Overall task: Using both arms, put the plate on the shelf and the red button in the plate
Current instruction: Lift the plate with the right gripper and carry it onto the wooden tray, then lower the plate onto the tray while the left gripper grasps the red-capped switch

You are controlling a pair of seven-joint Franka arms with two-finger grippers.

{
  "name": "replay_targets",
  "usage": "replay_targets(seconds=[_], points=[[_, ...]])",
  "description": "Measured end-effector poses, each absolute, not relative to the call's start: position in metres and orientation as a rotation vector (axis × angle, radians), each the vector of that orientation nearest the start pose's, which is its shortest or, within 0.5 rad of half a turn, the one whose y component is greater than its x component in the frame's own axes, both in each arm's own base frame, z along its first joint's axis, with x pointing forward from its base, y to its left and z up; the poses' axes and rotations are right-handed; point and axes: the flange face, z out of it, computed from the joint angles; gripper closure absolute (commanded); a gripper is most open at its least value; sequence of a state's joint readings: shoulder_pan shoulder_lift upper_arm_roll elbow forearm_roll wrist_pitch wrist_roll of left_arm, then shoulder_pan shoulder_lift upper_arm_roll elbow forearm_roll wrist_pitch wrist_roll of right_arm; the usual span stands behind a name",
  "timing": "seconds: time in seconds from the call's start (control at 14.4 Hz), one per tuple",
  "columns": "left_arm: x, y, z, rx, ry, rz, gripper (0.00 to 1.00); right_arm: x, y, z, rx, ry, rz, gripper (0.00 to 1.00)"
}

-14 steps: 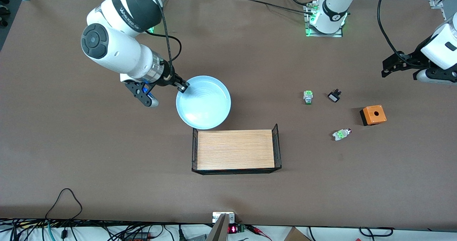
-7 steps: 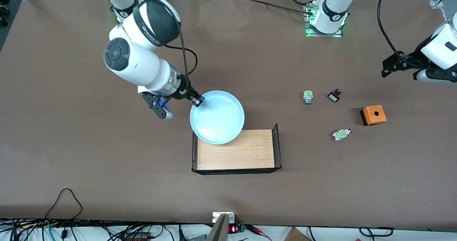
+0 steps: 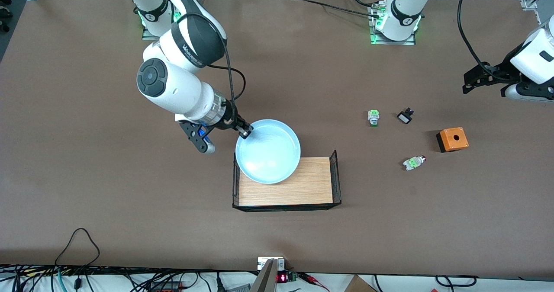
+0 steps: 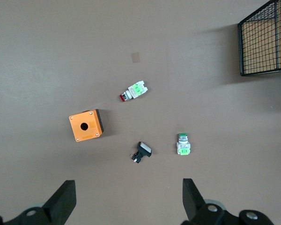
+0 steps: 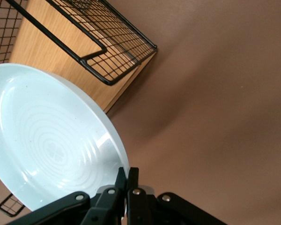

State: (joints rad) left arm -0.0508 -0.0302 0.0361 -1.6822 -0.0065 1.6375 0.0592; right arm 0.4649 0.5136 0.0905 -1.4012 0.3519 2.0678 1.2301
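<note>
My right gripper (image 3: 246,132) has its jaws pinched on the rim of the plate (image 3: 268,151), carried over the wire tray (image 3: 336,177). It looks rigid, slick and breakable, so the rim suits. My left gripper (image 4: 126,199) waits, jaws wide and empty. The red button (image 3: 414,162), probably light, lies on the counter (image 3: 108,205) near the orange box (image 3: 452,139); I'd grip its body.
</note>
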Motion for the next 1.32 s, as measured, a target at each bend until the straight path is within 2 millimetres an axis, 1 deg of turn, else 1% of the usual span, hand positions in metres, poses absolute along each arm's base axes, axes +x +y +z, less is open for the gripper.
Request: replay_targets(seconds=[0.21, 0.42, 0.9, 1.04, 1.32], points=[[0.549, -0.008, 0.594, -3.147, 0.115, 0.023, 0.0, 0.613, 0.394, 0.416, -2.519, 1.135, 0.235, 1.0], [0.549, -0.008, 0.594, -3.147, 0.116, 0.023, 0.0, 0.616, 0.4, 0.408, -2.498, 1.136, 0.206, 1.0], [0.549, -0.008, 0.594, -3.147, 0.114, 0.023, 0.0, 0.622, 0.405, 0.395, -2.464, 1.145, 0.162, 1.0], [0.549, -0.004, 0.594, -3.148, 0.104, 0.023, 0.0, 0.623, 0.405, 0.393, -2.458, 1.145, 0.153, 1.0], [0.546, -0.003, 0.585, -3.147, 0.099, 0.112, 0.0, 0.624, 0.406, 0.386, -2.457, 1.15, 0.152, 1.0]])
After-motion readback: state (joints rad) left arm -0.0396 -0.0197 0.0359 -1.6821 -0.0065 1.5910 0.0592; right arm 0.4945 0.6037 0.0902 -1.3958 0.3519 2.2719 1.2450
